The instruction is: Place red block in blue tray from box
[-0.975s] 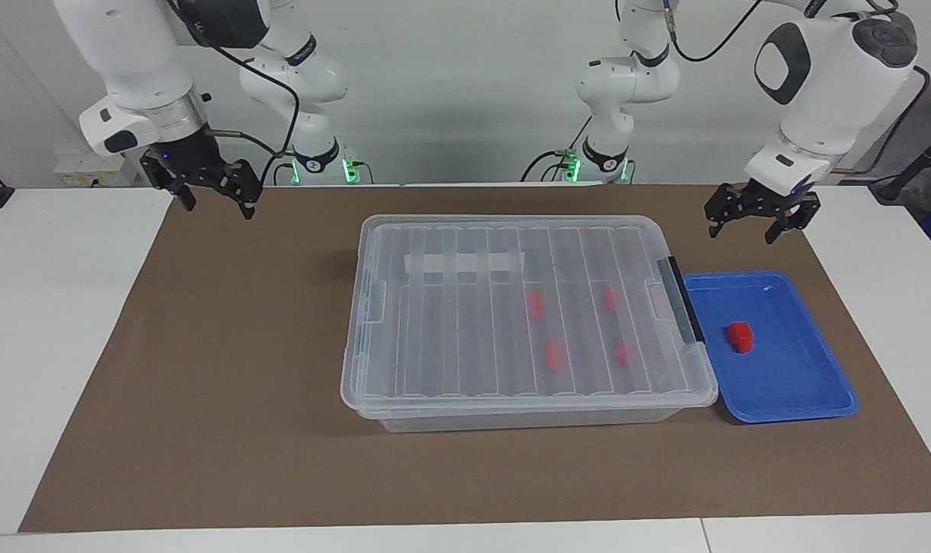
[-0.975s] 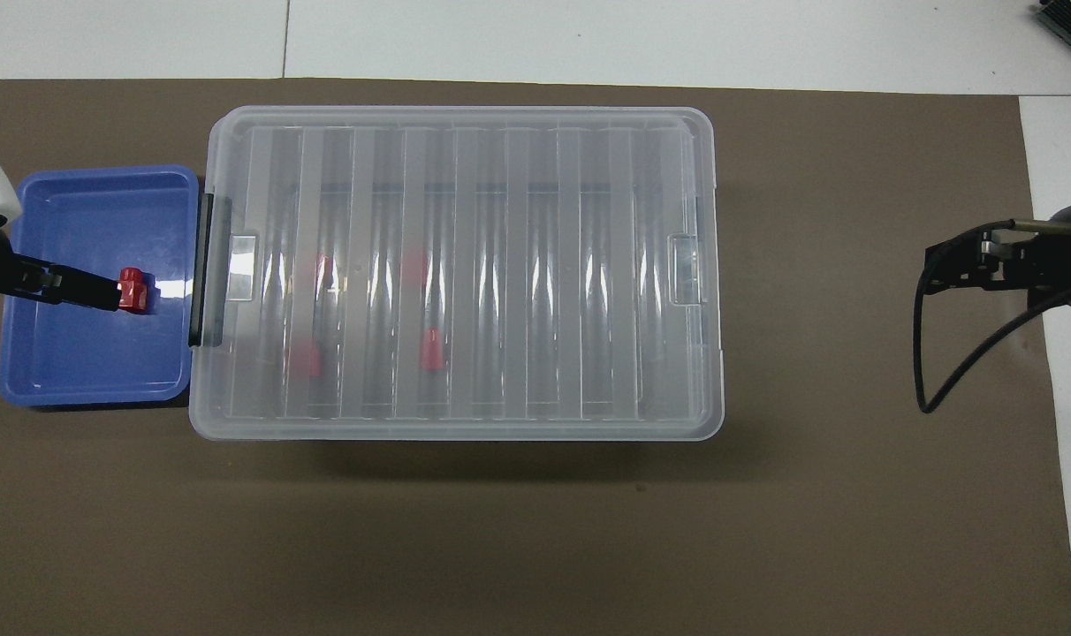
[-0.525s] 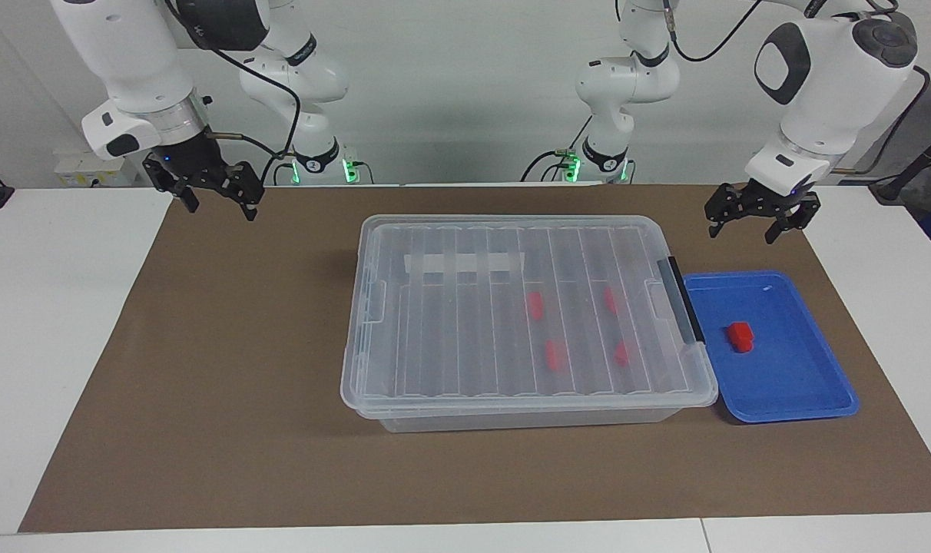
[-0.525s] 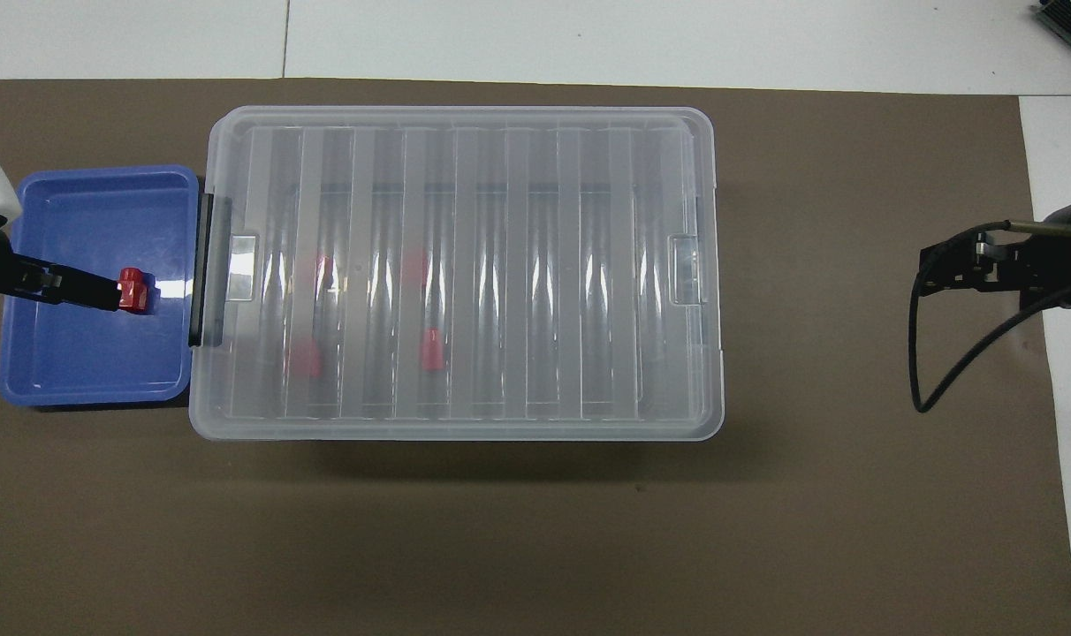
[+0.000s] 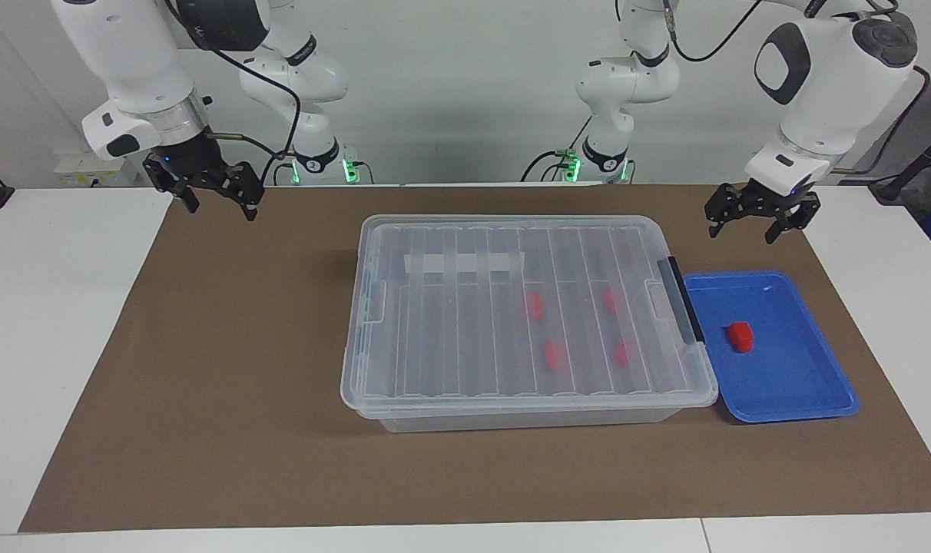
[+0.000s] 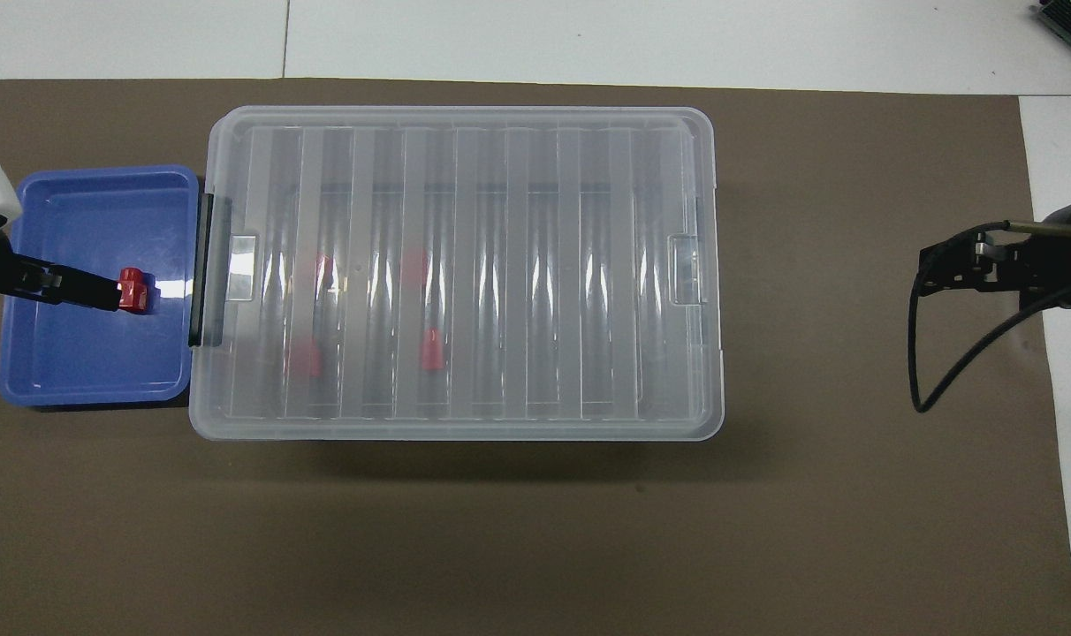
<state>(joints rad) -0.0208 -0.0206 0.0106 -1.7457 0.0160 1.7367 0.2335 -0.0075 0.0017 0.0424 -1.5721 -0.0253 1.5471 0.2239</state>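
Facing view, left to right: right gripper (image 5: 215,198) hangs at upper left of frame over the brown mat (image 5: 227,369), fingers spread, holding nothing; the box (image 5: 527,315) sits mid-frame with lid on and four red blocks visible through it; the blue tray (image 5: 811,384) lies at right, touching the box's clip end, with the red block (image 5: 740,336) resting in it. Left gripper (image 5: 762,216) hangs at upper right above the tray's upper edge, fingers spread, empty. Judgement: placing step looks done; next move calls only for both arms to wait clear.
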